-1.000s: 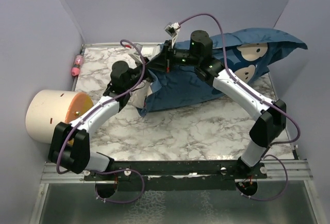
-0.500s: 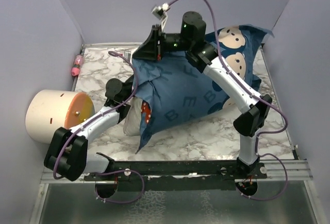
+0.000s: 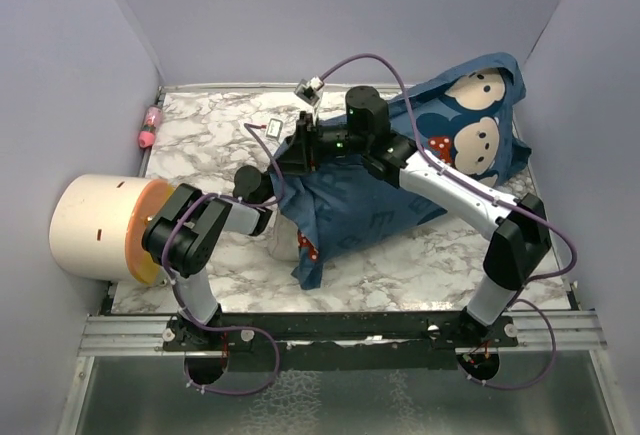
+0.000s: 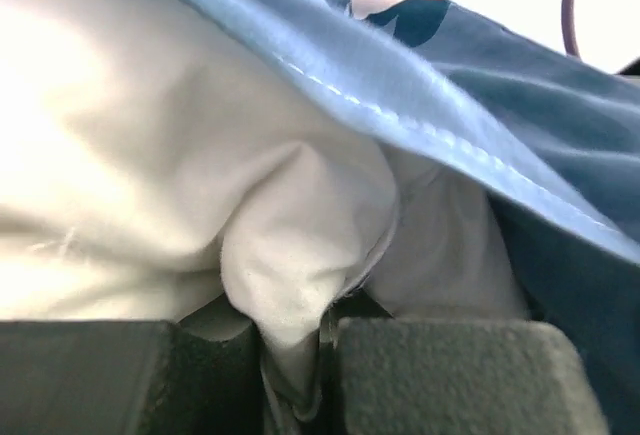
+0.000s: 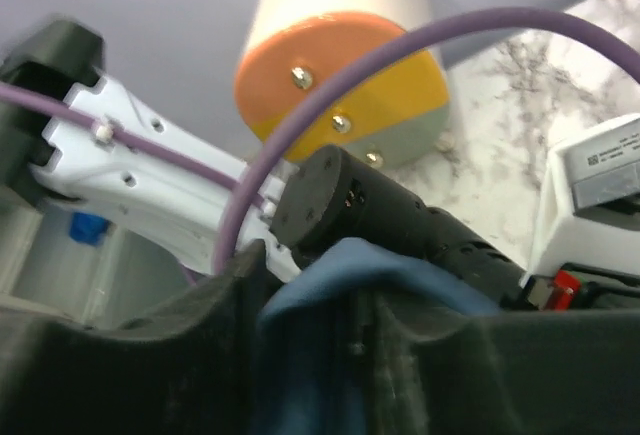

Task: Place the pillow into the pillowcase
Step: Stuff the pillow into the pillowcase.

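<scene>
The blue pillowcase [image 3: 400,185] with cartoon mouse faces lies draped across the table's middle, its far end propped against the right wall. My right gripper [image 3: 298,150] holds its left edge up off the table. In the right wrist view a blue fold [image 5: 340,265] fills the narrow gap of that gripper [image 5: 310,325]. The white pillow [image 3: 283,245] is mostly hidden inside; only a bit shows under the hem. My left gripper [image 4: 300,355] is shut on a pinch of pillow cloth [image 4: 200,155], with the pillowcase hem [image 4: 480,85] lying over it.
A white cylinder with an orange face [image 3: 105,225] lies at the table's left edge, close to my folded left arm [image 3: 185,230]. A small pink object [image 3: 150,127] sits at the far left corner and the white box behind the grippers is my left wrist camera. Purple walls enclose the marble table [image 3: 400,265].
My right gripper came down and nearer with the pillowcase edge, its jaws easing slightly. The pillowcase slid further over the pillow. My left arm folded back toward its base.
</scene>
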`<move>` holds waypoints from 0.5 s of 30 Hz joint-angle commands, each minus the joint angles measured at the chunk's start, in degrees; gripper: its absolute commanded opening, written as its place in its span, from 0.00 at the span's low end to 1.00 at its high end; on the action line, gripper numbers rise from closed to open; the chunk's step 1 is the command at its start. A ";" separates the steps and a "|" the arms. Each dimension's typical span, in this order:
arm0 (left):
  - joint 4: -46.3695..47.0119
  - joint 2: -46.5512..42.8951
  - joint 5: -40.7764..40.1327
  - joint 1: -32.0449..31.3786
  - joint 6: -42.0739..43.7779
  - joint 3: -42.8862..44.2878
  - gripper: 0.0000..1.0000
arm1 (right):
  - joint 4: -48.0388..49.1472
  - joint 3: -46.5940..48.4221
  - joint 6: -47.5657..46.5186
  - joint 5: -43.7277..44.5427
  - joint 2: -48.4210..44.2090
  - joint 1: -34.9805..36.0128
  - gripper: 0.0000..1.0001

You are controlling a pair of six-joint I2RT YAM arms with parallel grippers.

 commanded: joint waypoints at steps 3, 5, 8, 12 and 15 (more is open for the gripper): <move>7.60 5.17 1.71 -1.62 -2.10 -3.48 0.00 | 4.65 -8.17 -4.20 -3.83 -13.01 -3.96 0.69; 7.47 5.21 0.95 -1.09 -1.95 -4.34 0.00 | 0.54 -9.95 -8.48 -0.05 -20.09 -5.12 0.84; 6.17 5.40 -0.42 -0.43 -1.51 -4.35 0.03 | -6.19 -11.41 -13.76 6.98 -27.92 -5.27 0.94; 1.23 4.50 -2.13 -0.22 0.20 -3.07 0.14 | -10.90 -15.63 -16.79 14.18 -36.22 -5.27 1.00; -4.54 2.59 -2.81 0.23 2.89 -2.02 0.26 | -14.23 -19.30 -18.52 16.45 -39.18 -5.28 1.00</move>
